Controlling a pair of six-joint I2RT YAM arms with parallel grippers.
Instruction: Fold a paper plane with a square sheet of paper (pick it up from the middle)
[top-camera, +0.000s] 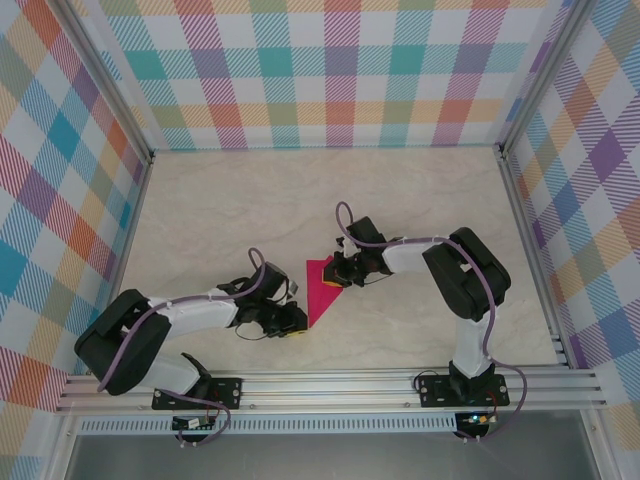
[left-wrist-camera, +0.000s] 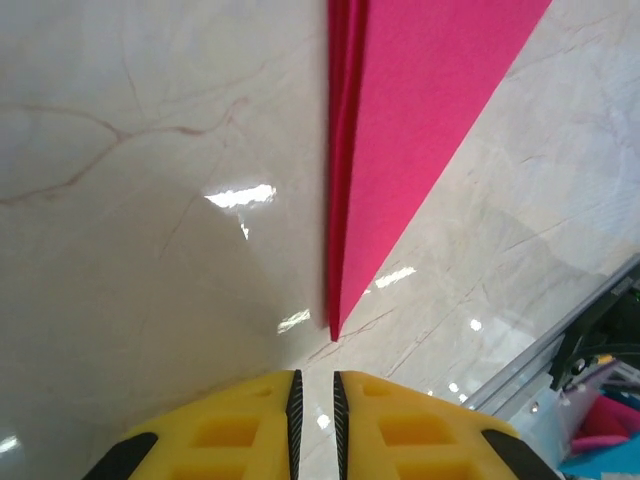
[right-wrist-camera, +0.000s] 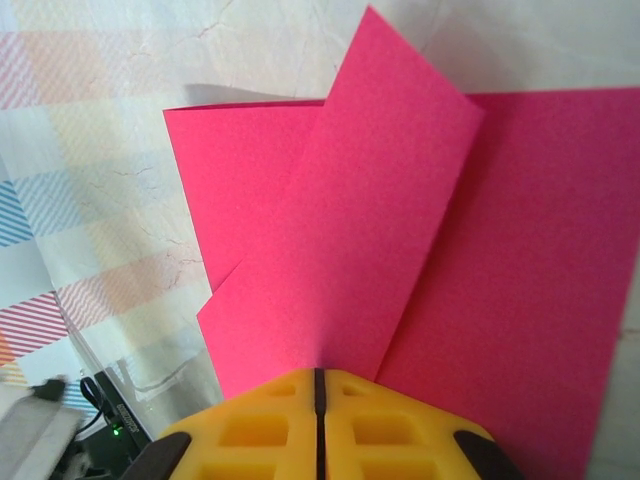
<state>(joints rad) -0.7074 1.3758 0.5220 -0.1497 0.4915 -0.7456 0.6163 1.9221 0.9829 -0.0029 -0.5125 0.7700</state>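
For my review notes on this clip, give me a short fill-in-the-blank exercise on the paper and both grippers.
1. The folded paper is coloured ____.
2. The right gripper is shut on a raised ____ of the paper.
3. The left gripper sits just short of the paper's pointed ____, holding nothing.
4. The paper lies on a ____-patterned table.

Missing words: pink; flap; tip; marble

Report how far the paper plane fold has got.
Done: the magenta-pink sheet of paper is already folded into a long pointed triangle on the marble table. In hand: the right gripper is shut on a folded flap at the wide end; the left gripper sits nearly shut just short of the narrow tip. Left: wings and final dart shape.
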